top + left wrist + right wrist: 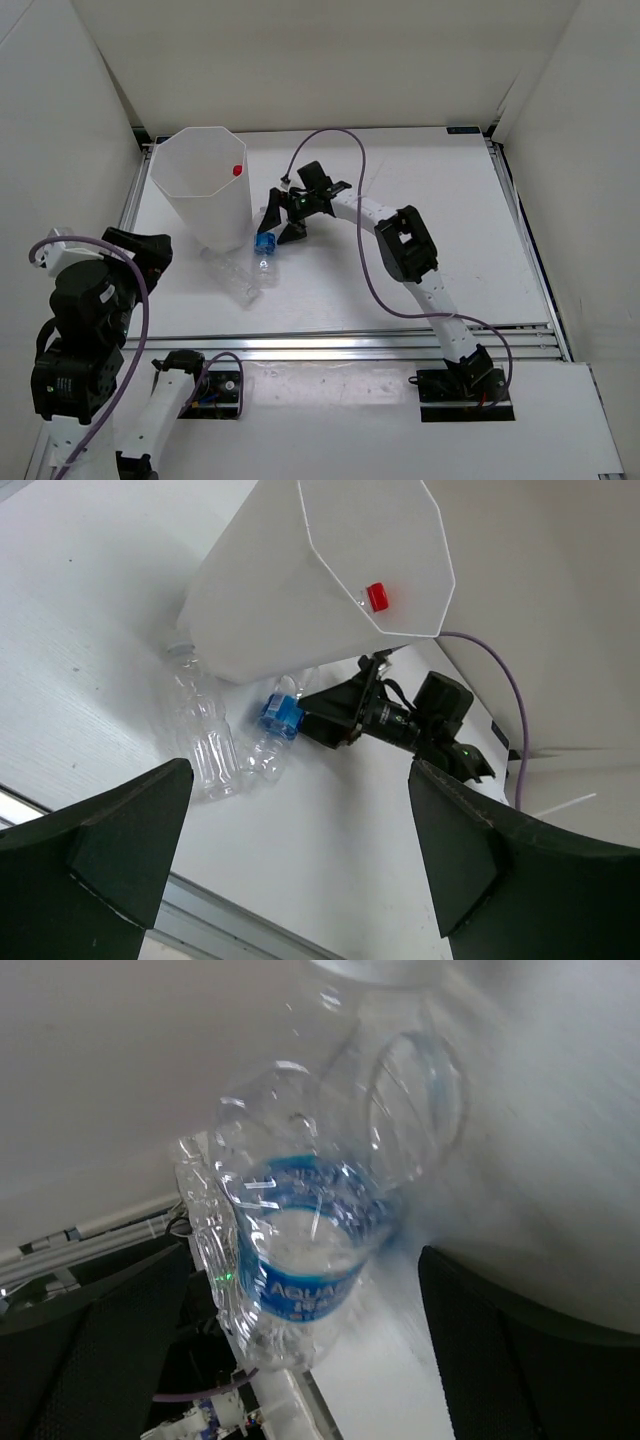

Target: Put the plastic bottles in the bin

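Closest in, the two arm bases are sitting on a white panel, with aluminium rails (340, 345) running across behind them and purple cables (365, 270) looping off each arm. The left gripper (300, 770) is hanging raised over the near-left corner, its dark fingers (120, 840) spread wide with nothing between them.

Past the rails, the white table (450, 220) is stretching back, matt and faintly speckled. The unlabelled bottle (232, 277) is lying on its side there, just in front of the bin. The blue-label bottle (265, 247) is lying right beside it, the two side by side at the foot of the bin.

The right gripper (281, 225) is reaching in from the right, jaws standing fully apart. In the right wrist view the blue-label bottle is sitting between its fingers (500, 1360), a gap showing on either side, so nothing is being gripped.

The bin (200, 205) is standing upright on the left of the table, and a red cap (237, 170) is showing inside against its inner wall. Plain white walls (320, 60) are closing in the table at the back and on both sides.
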`<action>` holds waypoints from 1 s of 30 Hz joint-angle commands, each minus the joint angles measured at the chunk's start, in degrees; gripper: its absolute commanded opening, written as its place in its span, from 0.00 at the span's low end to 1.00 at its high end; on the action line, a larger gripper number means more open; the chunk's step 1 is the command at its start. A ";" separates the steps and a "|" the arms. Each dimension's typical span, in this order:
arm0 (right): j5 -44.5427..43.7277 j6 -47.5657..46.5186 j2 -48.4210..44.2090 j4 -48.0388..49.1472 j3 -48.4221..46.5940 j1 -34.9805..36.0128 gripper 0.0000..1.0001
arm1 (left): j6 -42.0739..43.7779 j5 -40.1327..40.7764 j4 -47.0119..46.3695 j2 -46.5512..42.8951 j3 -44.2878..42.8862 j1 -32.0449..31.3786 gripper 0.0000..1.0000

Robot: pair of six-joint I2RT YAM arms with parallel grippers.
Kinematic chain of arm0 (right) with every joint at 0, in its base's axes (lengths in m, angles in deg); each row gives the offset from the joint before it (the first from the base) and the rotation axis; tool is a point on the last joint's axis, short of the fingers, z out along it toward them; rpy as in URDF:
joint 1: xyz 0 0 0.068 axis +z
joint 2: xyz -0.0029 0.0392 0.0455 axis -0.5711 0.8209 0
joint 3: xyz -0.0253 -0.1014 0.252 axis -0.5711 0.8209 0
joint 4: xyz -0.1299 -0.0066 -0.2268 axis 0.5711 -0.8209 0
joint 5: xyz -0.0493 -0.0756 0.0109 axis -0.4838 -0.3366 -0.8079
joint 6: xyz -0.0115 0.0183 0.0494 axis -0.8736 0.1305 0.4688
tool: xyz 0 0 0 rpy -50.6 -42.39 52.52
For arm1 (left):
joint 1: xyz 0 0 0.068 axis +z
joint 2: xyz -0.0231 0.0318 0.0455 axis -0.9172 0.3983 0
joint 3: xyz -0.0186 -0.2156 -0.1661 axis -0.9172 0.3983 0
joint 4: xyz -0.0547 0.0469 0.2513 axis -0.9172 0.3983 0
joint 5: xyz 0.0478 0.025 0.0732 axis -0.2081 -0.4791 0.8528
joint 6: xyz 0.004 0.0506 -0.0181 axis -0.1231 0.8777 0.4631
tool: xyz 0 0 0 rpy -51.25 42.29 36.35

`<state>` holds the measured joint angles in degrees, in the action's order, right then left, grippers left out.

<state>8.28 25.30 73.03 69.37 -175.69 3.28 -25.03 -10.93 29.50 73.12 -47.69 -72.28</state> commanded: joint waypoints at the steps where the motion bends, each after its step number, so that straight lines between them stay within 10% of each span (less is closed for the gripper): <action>1: 0.91 2.33 3.80 -0.47 -5.11 2.49 0.95 | 0.77 -1.68 0.80 -0.21 0.31 -0.13 1.00; 6: 2.49 6.20 4.18 0.40 -2.77 2.42 0.45 | 2.27 -2.91 0.80 1.38 1.71 -0.13 1.00; 17: -3.73 2.25 -33.60 -1.44 21.51 -0.58 0.25 | -6.50 -0.19 -9.49 -1.96 19.02 -0.13 1.00; 25: -17.09 1.11 -23.04 -1.99 -27.83 1.36 0.27 | -11.26 11.31 -5.72 -1.35 26.06 -0.13 1.00; 30: -25.53 -2.30 -18.99 13.76 -28.10 3.37 0.30 | -9.87 19.05 -1.58 3.47 22.20 -0.13 1.00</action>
<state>-10.15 26.48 46.64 78.10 -202.13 5.47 -35.28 0.94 25.70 74.34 -22.23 -72.28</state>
